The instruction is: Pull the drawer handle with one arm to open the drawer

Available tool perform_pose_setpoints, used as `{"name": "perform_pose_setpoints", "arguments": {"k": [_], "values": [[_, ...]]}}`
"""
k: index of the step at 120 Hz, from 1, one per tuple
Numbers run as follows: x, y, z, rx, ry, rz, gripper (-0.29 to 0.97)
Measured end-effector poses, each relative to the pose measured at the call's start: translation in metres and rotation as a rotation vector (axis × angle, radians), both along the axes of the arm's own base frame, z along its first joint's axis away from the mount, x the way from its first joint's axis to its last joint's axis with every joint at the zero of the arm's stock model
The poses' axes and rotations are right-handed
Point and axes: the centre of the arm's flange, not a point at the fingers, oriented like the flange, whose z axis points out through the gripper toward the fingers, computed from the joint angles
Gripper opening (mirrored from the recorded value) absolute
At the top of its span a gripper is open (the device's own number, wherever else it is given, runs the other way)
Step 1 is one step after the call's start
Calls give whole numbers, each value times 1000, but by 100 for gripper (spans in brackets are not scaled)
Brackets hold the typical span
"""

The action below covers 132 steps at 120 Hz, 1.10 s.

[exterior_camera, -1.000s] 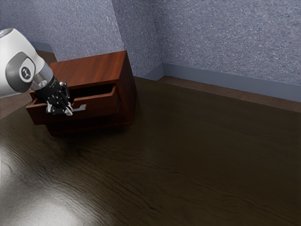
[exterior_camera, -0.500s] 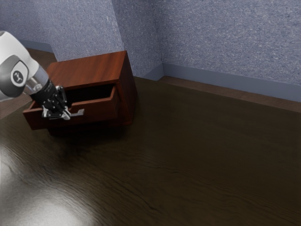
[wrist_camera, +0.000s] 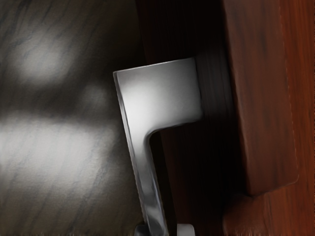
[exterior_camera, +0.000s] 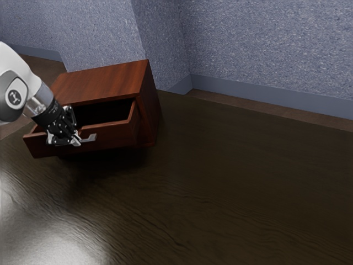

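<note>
Masking handle (exterior_camera: 89, 137) end; dark claw (exterior_camera: 66, 140)

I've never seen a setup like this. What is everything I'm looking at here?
cabinet: one, reddish-brown wood, on the table at the exterior view's left
drawer: one, same wood, partly open out of the cabinet
handle: one, silver, on the drawer's front
table: one, dark wood, under the cabinet
walls: blue-grey, behind the table
arm: one, white and grey, from the exterior view's left
gripper: one, black, closed on the handle
</note>
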Motion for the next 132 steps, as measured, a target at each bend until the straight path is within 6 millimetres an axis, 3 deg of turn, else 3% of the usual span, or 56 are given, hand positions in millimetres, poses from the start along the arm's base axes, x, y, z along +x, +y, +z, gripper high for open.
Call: {"name": "perform_pose_setpoints", "arguments": {"k": [38, 132], "values": [[-12, -18, 1, 0, -2, -25, -11], [-44, -26, -2, -4, -15, -20, -11]]}}
